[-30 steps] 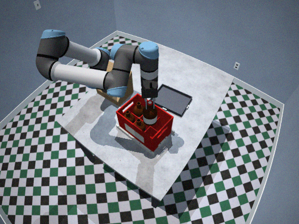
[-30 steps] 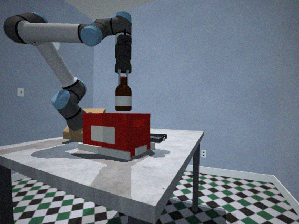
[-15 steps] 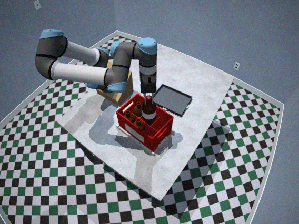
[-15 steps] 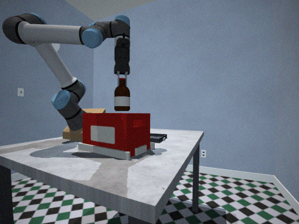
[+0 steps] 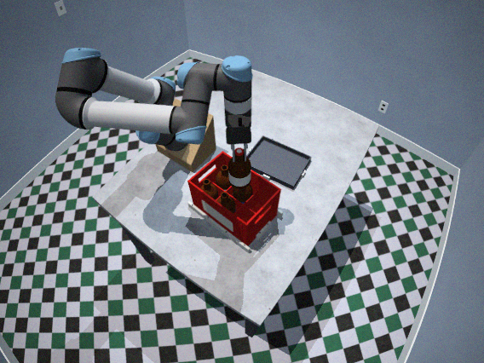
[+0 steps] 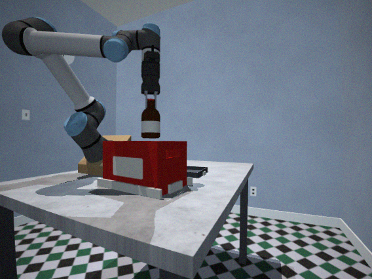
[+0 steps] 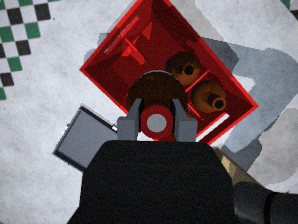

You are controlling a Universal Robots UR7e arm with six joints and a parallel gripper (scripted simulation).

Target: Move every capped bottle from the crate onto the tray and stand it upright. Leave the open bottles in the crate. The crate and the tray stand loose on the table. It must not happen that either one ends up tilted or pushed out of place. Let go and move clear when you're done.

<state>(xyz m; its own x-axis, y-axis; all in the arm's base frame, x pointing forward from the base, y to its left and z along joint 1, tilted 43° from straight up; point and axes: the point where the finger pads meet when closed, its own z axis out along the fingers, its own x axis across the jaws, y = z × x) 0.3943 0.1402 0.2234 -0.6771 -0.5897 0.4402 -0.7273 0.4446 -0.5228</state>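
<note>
Wrist view looks straight down past the black gripper (image 7: 156,122), whose two grey fingers are clamped on the neck of a capped bottle (image 7: 156,91), one on each side just under its red cap (image 7: 156,122). The brown shoulder of that bottle spreads out right below the fingertips. In the exterior view the same capped bottle (image 6: 150,120) hangs upright from the gripper (image 6: 150,94), its white label band facing the camera and its base clear of the rim of the red crate (image 6: 144,164), directly above it.

Further below the gripper lies the crate (image 7: 107,47) itself, open-topped and split by dividers. Two open bottles (image 7: 184,68) stand in compartments just beside the held bottle's shoulder, their dark mouths showing. The top view shows three open necks (image 5: 208,187) in the crate (image 5: 256,217), on the side of the held bottle (image 5: 239,172) away from the tray. The compartments on the other side of the crate appear bare, though part of them is hidden by the gripper.

Beside the crate, level with its base, the dark grey tray (image 5: 279,161) lies flat on the table (image 5: 324,128), near the crate's corner but apart from it; nothing stands on it. In the wrist view one corner of the tray (image 7: 82,140) shows next to the gripper body.

Behind the gripper, the arm's base sits on a tan block (image 5: 192,155) on the table.
</note>
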